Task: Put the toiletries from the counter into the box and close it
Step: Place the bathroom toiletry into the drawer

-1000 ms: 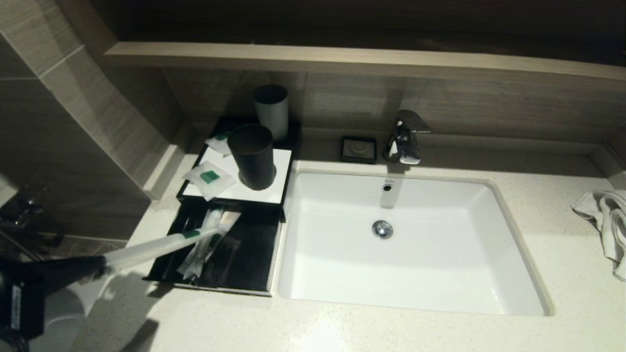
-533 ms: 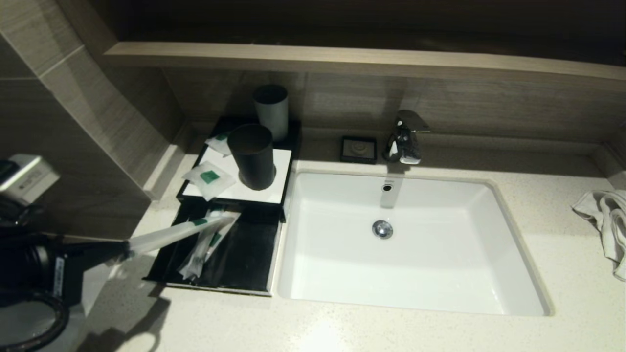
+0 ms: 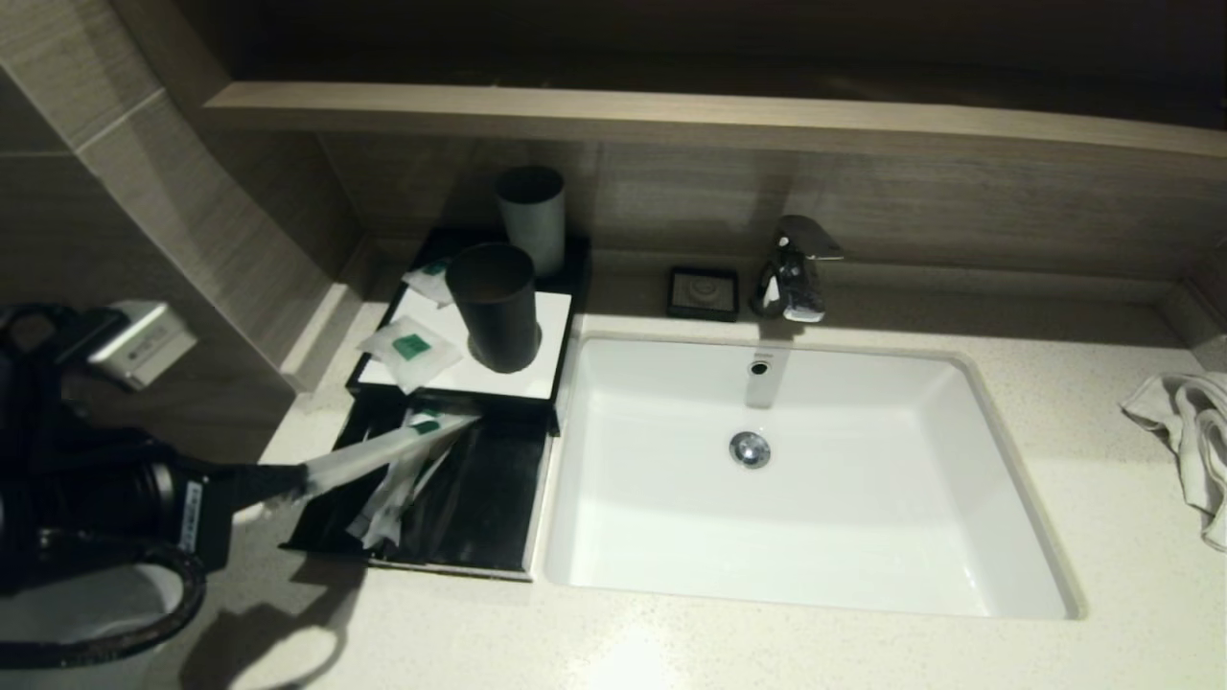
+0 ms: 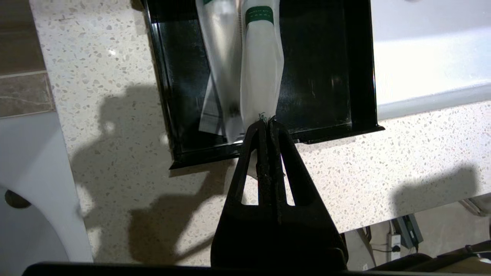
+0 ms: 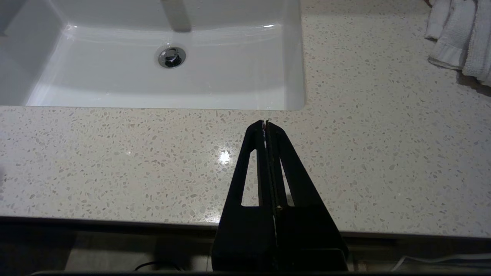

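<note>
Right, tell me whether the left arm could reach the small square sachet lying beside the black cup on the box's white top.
Probably not yet: the left gripper is shut on a long translucent sachet over the open black drawer. The small square green-labelled sachet itself lies uncovered.

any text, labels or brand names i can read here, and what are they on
None can be read as words.
Held long sachet, pinched in the left gripper: green label with pale lettering, too small to read.
Square sachet on the box: green label, unreadable.
Left wrist camera housing: white sticker with print, blurred.
Right gripper: no markings.
</note>
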Controlling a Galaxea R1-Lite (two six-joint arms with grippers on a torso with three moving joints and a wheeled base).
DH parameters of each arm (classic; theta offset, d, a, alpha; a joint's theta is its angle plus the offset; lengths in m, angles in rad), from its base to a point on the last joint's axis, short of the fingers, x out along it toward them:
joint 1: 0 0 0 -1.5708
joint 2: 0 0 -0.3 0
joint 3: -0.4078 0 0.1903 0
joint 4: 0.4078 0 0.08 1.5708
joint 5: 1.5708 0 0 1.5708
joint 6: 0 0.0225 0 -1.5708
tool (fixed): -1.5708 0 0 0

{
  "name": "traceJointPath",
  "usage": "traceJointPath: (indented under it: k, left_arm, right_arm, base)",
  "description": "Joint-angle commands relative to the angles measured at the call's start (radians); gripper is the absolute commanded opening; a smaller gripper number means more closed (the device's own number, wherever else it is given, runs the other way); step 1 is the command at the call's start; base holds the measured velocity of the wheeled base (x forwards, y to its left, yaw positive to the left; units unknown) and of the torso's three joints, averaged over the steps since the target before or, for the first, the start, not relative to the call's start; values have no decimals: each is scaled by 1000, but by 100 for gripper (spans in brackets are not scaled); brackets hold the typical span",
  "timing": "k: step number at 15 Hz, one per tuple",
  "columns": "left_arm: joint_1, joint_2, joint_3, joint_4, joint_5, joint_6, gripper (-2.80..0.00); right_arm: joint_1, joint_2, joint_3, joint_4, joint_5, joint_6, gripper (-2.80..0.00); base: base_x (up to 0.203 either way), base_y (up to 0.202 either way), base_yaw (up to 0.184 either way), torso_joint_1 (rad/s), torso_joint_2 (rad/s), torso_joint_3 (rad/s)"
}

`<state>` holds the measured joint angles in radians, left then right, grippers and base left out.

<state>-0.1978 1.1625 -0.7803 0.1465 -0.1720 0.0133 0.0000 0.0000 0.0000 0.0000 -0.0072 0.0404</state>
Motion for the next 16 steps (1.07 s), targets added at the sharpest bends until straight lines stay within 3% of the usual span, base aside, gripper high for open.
traceJointPath:
  k: [1,16]
  left_arm:
    - [-32,51,-9,-1,13,-10,-280]
    - [-75,206,7,-90,23,-72,-280]
  right_arm:
    - [0,0,0,0,0,1,-280]
    - [0,0,0,0,0,1,-280]
  base:
    - [0,0,0,0,0,0]
    - [0,0,0,0,0,0]
